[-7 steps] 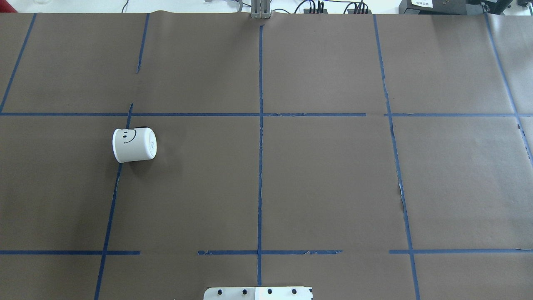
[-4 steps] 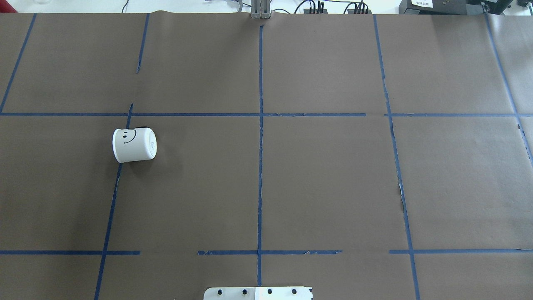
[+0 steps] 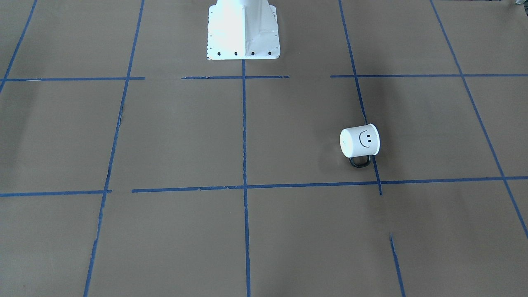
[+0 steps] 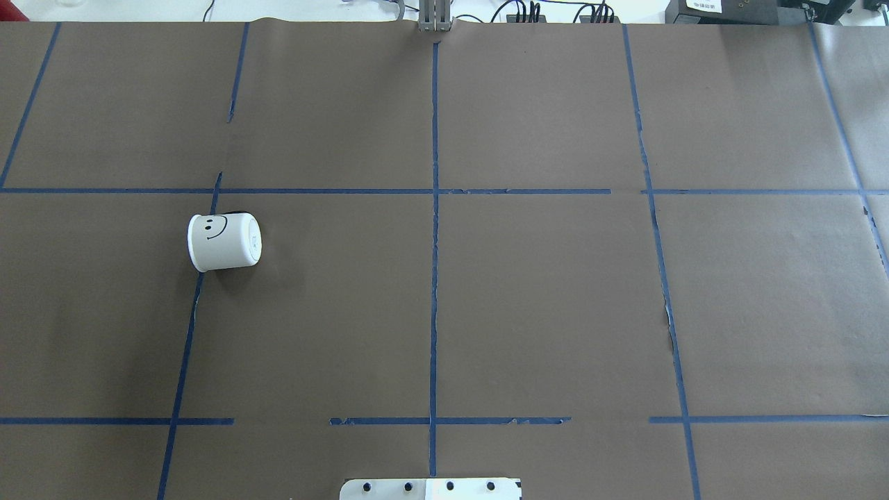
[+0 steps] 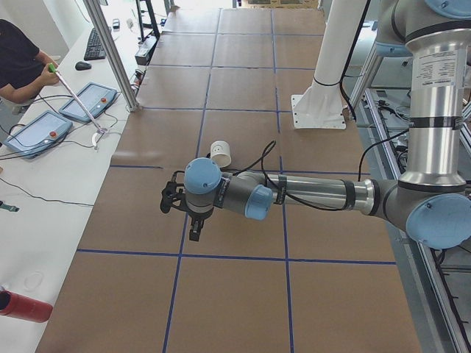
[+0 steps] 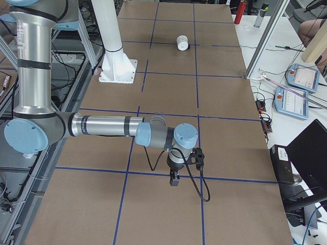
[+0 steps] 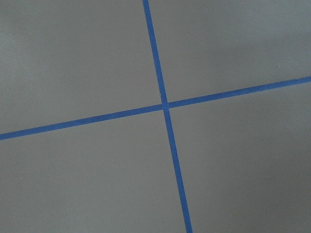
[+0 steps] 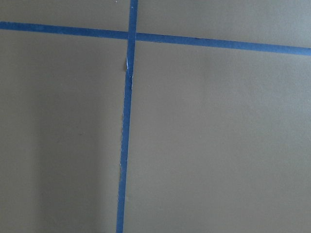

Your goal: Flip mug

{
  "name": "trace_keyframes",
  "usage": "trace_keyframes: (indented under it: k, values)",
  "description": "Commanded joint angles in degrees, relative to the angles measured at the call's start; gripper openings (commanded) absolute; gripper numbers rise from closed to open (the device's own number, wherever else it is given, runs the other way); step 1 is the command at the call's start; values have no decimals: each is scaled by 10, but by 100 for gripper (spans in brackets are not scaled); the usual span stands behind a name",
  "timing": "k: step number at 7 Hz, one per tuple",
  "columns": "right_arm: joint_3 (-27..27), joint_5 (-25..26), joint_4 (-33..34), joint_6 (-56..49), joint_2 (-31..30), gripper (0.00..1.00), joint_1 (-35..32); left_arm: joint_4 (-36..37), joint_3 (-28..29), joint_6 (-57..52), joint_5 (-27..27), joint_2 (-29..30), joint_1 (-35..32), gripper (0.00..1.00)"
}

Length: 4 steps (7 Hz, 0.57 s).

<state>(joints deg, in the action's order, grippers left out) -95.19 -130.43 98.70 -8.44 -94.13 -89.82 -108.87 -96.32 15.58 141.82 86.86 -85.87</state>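
Observation:
The white mug (image 4: pixel 224 242) lies on its side on the brown paper, left of the middle in the overhead view. Its smiley face points up and its flat base faces the table's middle. It also shows in the front-facing view (image 3: pixel 359 141), with its black loop handle (image 3: pixel 359 161) resting on the paper on the side away from the robot. My left gripper (image 5: pixel 193 234) hangs over a tape crossing, short of the mug (image 5: pixel 219 153). My right gripper (image 6: pixel 174 179) is far from the mug (image 6: pixel 182 42). I cannot tell whether either is open. Both wrist views show only paper and tape.
The white robot pedestal (image 3: pixel 243 29) stands at the table's robot-side edge. An aluminium post (image 5: pixel 114 55), teach pendants (image 5: pixel 88 103) and an operator (image 5: pixel 18 62) are beside the table's far long edge. A red bottle (image 5: pixel 23 306) lies near the left end.

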Motion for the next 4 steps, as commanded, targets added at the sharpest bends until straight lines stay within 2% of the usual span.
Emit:
trace_keyframes:
  k: [1,3,4]
  values:
    - [0,0,0,0,0,100,0,-192,8,277,8,0,93,100]
    - [0,0,0,0,0,100,0,-370,15,499,0,3,160,100]
    - [0,0,0,0,0,100,0,-468,42,619,-27,14,181,100]
